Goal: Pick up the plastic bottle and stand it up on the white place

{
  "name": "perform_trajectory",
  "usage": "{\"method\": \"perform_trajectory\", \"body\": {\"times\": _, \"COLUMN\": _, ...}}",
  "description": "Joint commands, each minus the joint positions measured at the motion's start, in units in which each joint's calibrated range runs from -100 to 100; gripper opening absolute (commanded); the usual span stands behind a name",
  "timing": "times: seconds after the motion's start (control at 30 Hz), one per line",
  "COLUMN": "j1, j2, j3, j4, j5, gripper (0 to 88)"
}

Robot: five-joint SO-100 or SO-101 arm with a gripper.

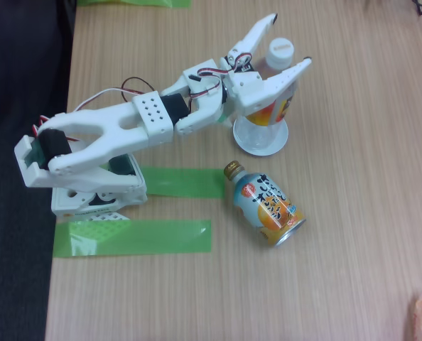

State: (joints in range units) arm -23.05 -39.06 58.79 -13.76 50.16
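The wooden table [339, 270] is seen spread across the fixed view, and the white arm [111, 131] is stretched over it from its base at the left edge towards the upper right. Two green tape strips [133, 236] are laid flat beside the base, presumably as position markers.

Attention is drawn next to the metal bottle-can [266, 204], left lying on its side below the arm, gold cap pointing up-left; it is judged to be a distractor and is not touched.

And there it is: the plastic bottle [278, 78] is seen upright, white cap on top, its clear base set on the white place [261, 136]. The disc's rim is visible all round the foot of the bottle, so the standing is judged as good as achieved.

The gripper [290, 41] is held spread wide, one finger reaching above and behind the cap, the other passing across the front of the label. No pinch is seen; whether the lower finger brushes the label cannot be told. The wide spread is judged to be a release, with only a clean withdrawal left, and a clipped cap is the risk to be watched.
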Motion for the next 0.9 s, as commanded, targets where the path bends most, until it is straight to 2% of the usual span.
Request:
{"method": "perform_trajectory", "body": {"times": 0.0, "j1": 0.2, "j2": -0.7, "j3": -4.0, "j4": -0.8, "j5": -0.3, "gripper": 37.2}}
{"method": "perform_trajectory", "body": {"times": 0.43, "j1": -0.8, "j2": -3.7, "j3": -14.1, "j4": -0.1, "j5": -1.2, "gripper": 36.7}}
{"method": "perform_trajectory", "body": {"times": 0.6, "j1": -0.4, "j2": -9.1, "j3": -15.8, "j4": -0.5, "j5": -6.7, "gripper": 36.6}}
{"method": "perform_trajectory", "body": {"times": 0.73, "j1": 1.4, "j2": -14.0, "j3": -14.7, "j4": -0.6, "j5": -15.4, "gripper": 36.5}}
{"method": "perform_trajectory", "body": {"times": 0.87, "j1": 9.0, "j2": -16.5, "j3": -9.9, "j4": -0.7, "j5": -24.2, "gripper": 36.5}}
